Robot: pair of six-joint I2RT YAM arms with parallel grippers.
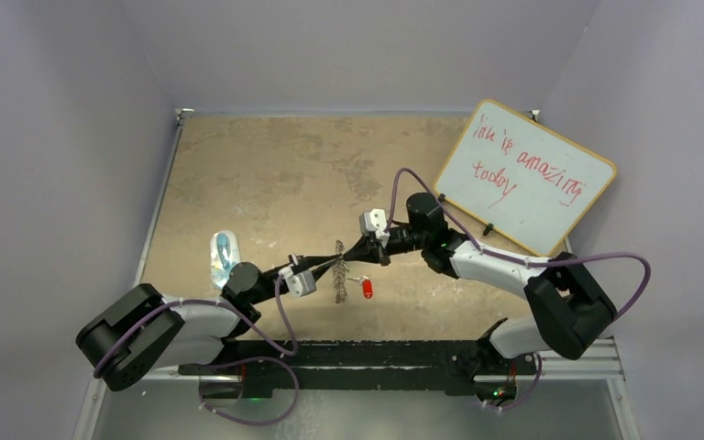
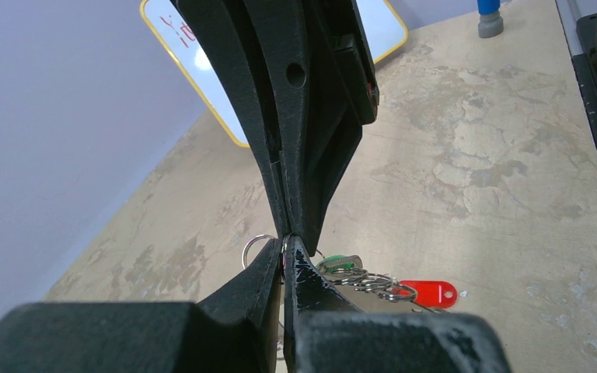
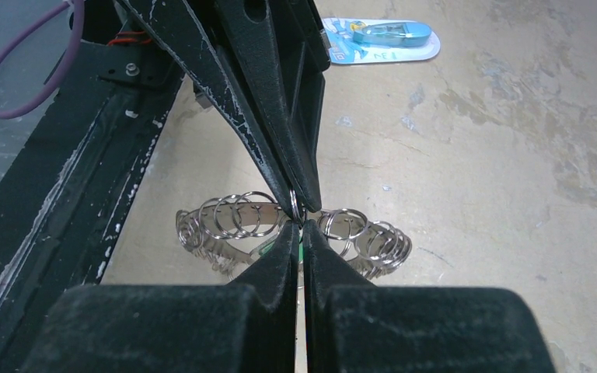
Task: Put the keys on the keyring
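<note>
Closed left jaws and closed right jaws meeting tip to tip on keyring rim, mid-scene, held off tabletop. Just beside pinch, among loops: red key tag and green key tag. Judged light, stiff, slippery, snag-prone; best gripped at flat band, not fringe.

A mottled tan surface, blotched with darker worn patches, fills the middle of the top view. Plain pale lilac-grey walls close it in at left, back and right. A whiteboard with an orange-yellow frame and red handwriting sits at upper right. The light is soft and even.
</note>
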